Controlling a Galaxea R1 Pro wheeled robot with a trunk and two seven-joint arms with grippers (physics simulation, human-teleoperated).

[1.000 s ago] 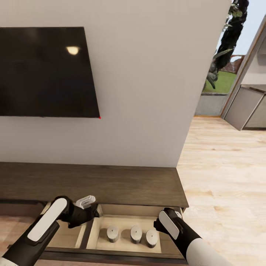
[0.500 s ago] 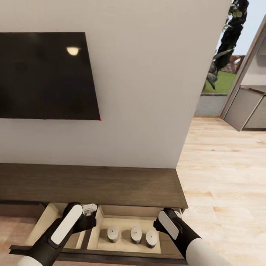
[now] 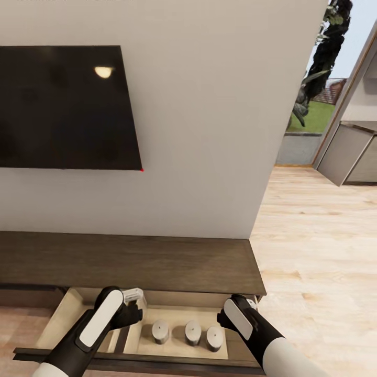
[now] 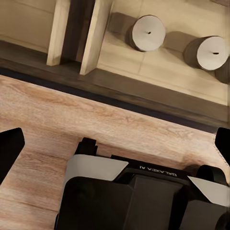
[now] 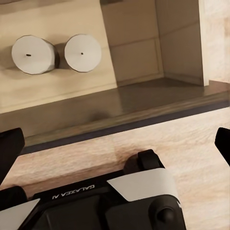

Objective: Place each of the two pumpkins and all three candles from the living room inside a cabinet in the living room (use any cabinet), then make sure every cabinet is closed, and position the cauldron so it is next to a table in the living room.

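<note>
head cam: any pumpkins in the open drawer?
No, the open drawer holds just three candles in a row.

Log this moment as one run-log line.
drawer: open | candles: three upright inside | left gripper: open, empty, above drawer | right gripper: open, empty | pumpkins: not yet stowed here

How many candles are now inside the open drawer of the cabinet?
3. The candles stand in a row in the right compartment of the open drawer: left candle, middle candle, right candle. The arms may hide other parts of the drawer.
</note>
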